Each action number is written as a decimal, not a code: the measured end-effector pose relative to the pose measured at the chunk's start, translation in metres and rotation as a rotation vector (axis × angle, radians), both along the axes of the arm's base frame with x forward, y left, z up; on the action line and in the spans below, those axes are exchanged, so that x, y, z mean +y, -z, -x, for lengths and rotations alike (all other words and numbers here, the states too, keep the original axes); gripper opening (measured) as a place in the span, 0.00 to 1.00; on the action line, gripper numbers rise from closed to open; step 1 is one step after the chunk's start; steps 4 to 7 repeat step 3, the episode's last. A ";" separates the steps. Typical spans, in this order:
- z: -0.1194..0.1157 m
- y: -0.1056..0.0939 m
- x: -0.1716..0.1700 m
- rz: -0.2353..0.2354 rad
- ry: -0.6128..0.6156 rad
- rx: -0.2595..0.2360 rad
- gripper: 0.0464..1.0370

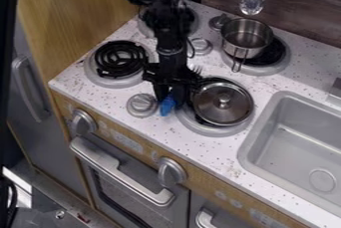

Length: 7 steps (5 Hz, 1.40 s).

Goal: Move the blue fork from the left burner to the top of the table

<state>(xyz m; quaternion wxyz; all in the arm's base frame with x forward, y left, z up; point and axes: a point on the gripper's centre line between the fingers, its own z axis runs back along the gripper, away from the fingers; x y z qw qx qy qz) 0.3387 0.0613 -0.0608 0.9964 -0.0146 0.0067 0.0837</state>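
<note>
Hand [168, 101], one, black, hanging down between coil and pan; whether open or closed, cannot tell. Fork [167, 106], blue part visible at the bottom of the hand; grip on it uncertain, likewise whether it rests on the counter. Chief hazard: the fork slips or stays behind on lifting, should the hold be shallow or wanting.

Pan [223, 102], lidded, on the front burner [208, 130], immediately right of the hand in view. Hazard: lid knocked askew or pan shunted, should the hand swing that way or rise at a slant.

Dial [142, 105], grey, on the other side of the fork, near. Hazard: fork catches on it, if drawn sideways too low.

Coil [120, 58], black, left in view. Hazard: fork lodges in its rings, if let go over it.

Counter [73, 78], speckled, the likely destination. Hazard: fork tips off the front edge, if released too far forward.
</note>
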 end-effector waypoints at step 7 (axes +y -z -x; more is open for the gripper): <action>0.007 -0.071 -0.010 -0.110 -0.060 -0.003 0.96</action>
